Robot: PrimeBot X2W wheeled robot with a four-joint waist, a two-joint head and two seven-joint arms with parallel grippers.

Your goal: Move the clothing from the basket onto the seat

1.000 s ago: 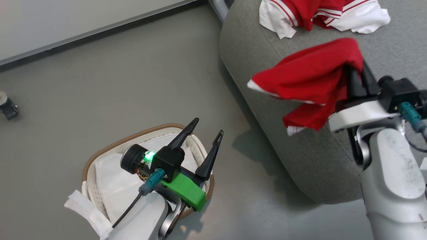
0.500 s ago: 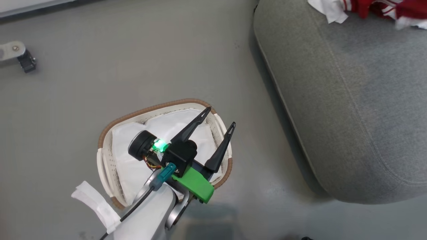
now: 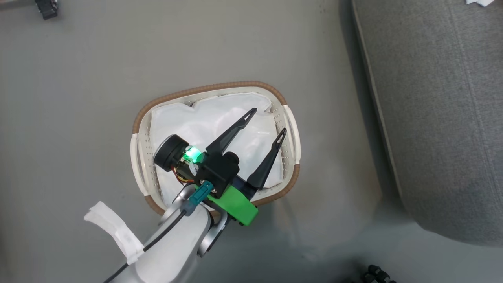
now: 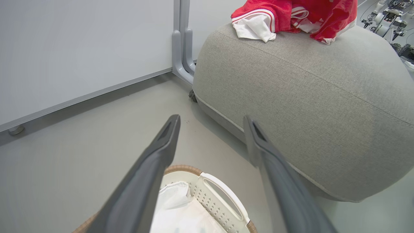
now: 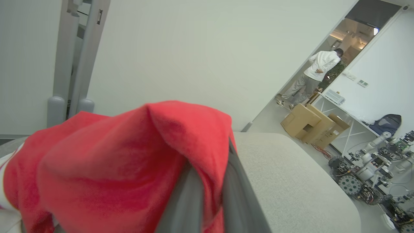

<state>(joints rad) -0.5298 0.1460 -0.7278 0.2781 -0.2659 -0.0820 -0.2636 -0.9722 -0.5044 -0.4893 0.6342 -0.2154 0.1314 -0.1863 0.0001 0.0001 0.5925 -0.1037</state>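
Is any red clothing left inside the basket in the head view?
No, the basket holds a white liner sheet and nothing red lies in it.

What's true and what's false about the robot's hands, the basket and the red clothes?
1. The left gripper is open above the basket. True.
2. Red clothes fill the basket. False: it holds a white liner sheet.
3. The right gripper is shut on a red garment. True.
4. The seat has nothing on it. False: a red and white clothing pile lies on it.
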